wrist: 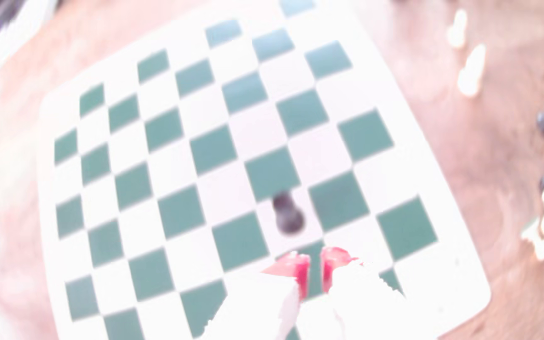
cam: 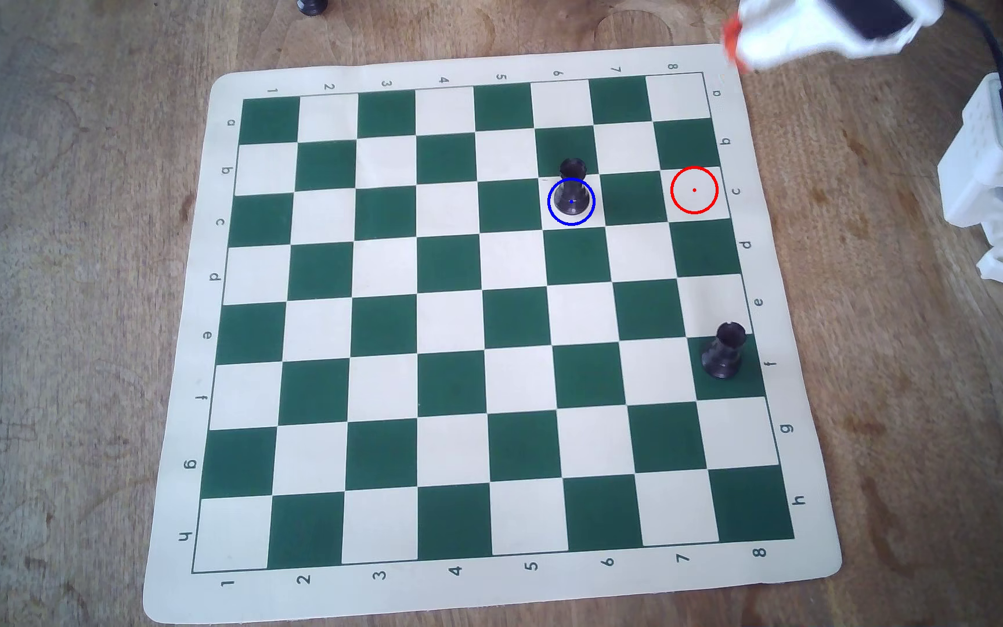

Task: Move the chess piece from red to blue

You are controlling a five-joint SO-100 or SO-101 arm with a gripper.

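Overhead, the wooden tabletop (cam: 65, 301) is carrying a green-and-cream chessboard mat (cam: 487, 603). Blurred, the gripper (cam: 734, 42) is hovering beyond the mat's top right corner, well apart from every piece; in the wrist view its red-tipped fingers (wrist: 303, 271) are standing slightly spread, pinching nothing. Far from the gripper, the second rook (cam: 724, 349) is standing. Nearer, the chess piece (cam: 571, 190) is sitting inside the blue circle (cam: 549, 208); the red circle (cam: 674, 202) is lying closer to the gripper.
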